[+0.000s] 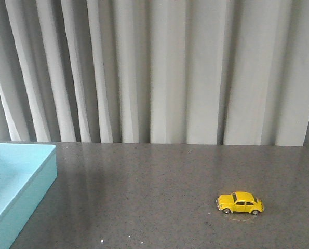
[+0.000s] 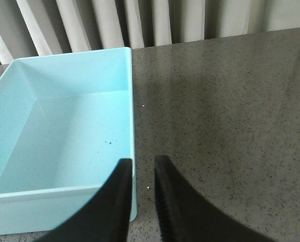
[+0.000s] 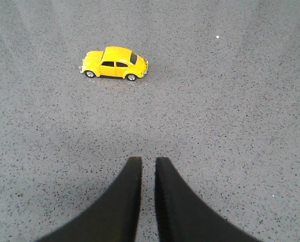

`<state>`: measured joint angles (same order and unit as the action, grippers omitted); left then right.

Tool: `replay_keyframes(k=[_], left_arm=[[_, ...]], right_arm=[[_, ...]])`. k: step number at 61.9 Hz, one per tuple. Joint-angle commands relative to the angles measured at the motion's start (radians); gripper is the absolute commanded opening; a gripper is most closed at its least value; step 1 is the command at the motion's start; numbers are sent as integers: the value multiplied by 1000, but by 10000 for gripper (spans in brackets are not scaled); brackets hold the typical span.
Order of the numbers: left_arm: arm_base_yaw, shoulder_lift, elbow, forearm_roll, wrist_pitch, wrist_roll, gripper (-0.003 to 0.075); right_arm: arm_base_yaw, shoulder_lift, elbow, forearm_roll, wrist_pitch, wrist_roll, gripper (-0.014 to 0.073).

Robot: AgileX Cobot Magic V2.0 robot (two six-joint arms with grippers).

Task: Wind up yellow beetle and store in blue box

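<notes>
Yellow beetle (image 1: 240, 203) stands upright, dark-windowed, silver-wheeled, side-on.

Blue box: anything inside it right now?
Nothing stored. The blue box shows a bare floor with a few dark specks in the left wrist view; its near corner is hidden behind the left gripper. The yellow beetle sits out on the table.

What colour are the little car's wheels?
Silver, seen best in the right wrist view on the yellow beetle.

The small glossy yellow beetle car (image 3: 114, 63) stood on its wheels ahead of the right claw (image 3: 148, 166), side-on; the shallow turquoise rectangular box (image 2: 64, 199) lay just beside the left claw (image 2: 142, 166).
</notes>
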<state>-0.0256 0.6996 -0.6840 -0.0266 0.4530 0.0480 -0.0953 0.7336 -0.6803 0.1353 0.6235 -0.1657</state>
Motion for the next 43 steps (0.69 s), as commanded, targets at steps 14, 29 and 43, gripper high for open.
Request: replay_keyframes(k=[14,29,43], left_arm=[[-1,5,-31,-5,-72,-3,519],[-1,5,-31,-5,-72,-3,524],[-3,5,-31,-5,-72,-3,514]], right_arm=[[-7,3,-36,8,-54,-12,564],[-7,22,-40,38,-59,-7,584],[94,196,-164,64,-12,-82,561]])
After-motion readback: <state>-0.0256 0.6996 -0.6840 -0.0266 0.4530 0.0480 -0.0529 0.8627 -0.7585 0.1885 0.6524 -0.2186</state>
